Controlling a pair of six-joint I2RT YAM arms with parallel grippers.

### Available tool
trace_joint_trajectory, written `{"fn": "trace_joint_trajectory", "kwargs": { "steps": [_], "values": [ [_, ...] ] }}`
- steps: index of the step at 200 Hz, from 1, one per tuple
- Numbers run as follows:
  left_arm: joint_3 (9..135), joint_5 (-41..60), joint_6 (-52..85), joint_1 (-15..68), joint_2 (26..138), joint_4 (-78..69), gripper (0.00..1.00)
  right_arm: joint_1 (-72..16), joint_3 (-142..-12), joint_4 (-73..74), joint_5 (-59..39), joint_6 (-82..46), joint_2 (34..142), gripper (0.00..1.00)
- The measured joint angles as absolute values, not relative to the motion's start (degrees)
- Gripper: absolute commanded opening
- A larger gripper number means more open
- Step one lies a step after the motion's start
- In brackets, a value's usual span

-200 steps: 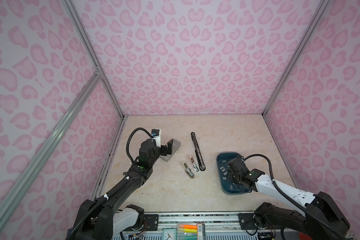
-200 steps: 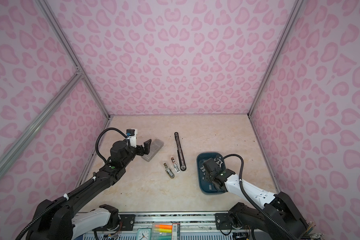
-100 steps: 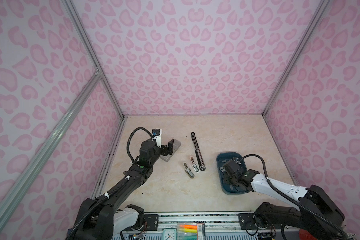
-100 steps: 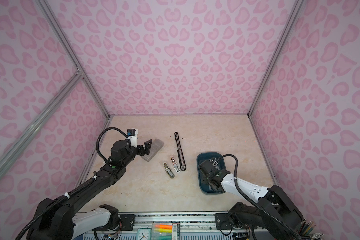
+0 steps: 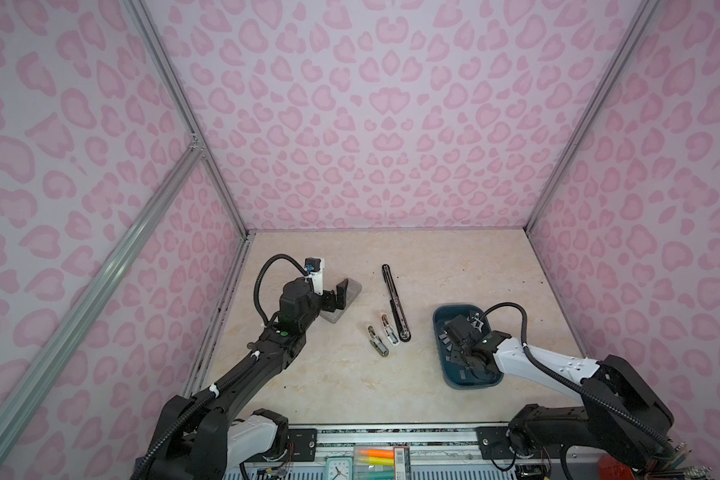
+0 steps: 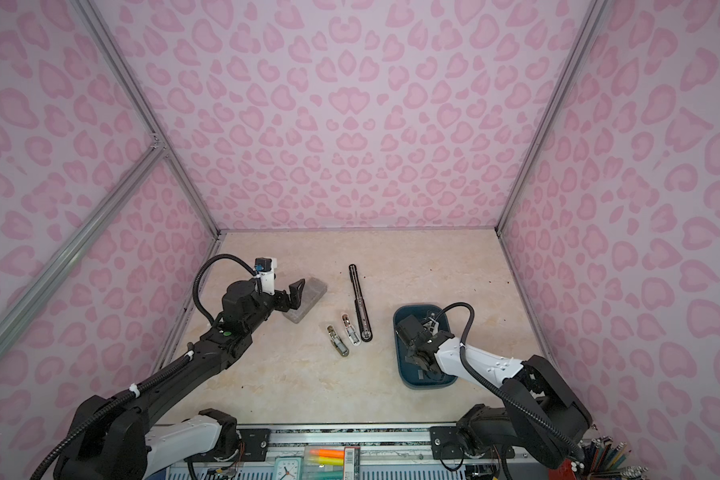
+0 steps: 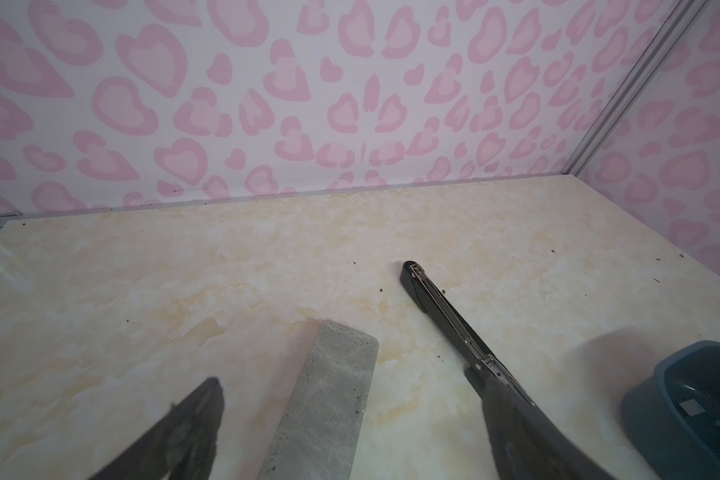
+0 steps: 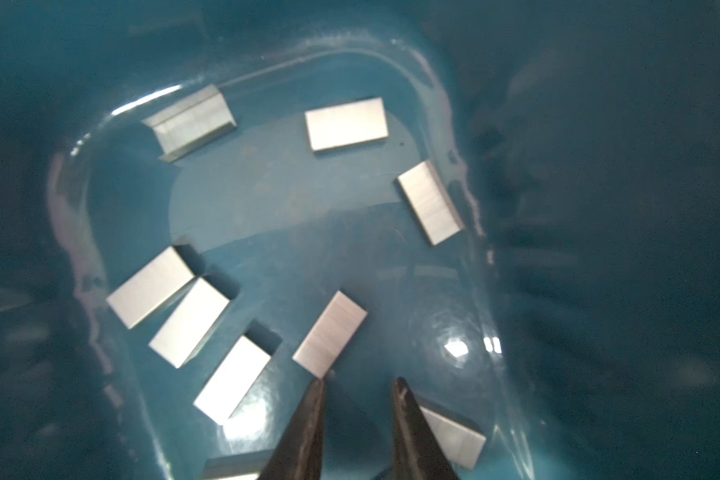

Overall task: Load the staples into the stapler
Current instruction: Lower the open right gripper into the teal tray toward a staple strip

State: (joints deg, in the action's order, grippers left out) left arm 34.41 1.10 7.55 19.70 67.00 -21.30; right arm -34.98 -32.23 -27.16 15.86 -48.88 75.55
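The black stapler (image 5: 395, 303) (image 6: 360, 303) lies opened out flat on the middle of the table, also seen in the left wrist view (image 7: 445, 316). Several silver staples (image 8: 329, 332) lie scattered on the floor of the blue tray (image 5: 436, 328) (image 6: 396, 332). My right gripper (image 8: 360, 384) reaches down into the tray, jaws a little apart with only bare tray floor between them. One fingertip (image 8: 316, 399) touches a strip's corner. My left gripper (image 5: 336, 298) (image 6: 289, 296) (image 7: 356, 415) hangs wide open over the grey block.
A grey speckled block (image 5: 344, 305) (image 7: 329, 395) lies left of the stapler. Two small stapler-like tools (image 5: 377, 340) (image 5: 389, 330) lie left of the stapler's near end. Pink patterned walls close in the table on three sides.
My right gripper has shifted slightly left inside the tray. The left arm has stayed still.
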Motion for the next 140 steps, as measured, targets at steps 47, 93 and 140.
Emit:
{"fn": "trace_joint_trajectory", "kwargs": {
  "steps": [47, 93, 140],
  "values": [
    [34.41, 1.15, 7.57, 19.70, 67.02, -21.30, 0.98, -32.88, -31.62, -28.34, 15.94, -47.31, 73.34, 0.29],
    [34.41, 1.28, 7.60, 19.70, 67.00, -21.30, 0.98, -32.71, -31.42, -26.20, 14.28, -45.25, 67.37, 0.39],
    [34.41, 1.28, 7.60, 19.70, 66.98, -21.30, 0.98, -30.57, -30.92, -22.70, 14.96, -43.92, 65.63, 0.42]
  ]
}}
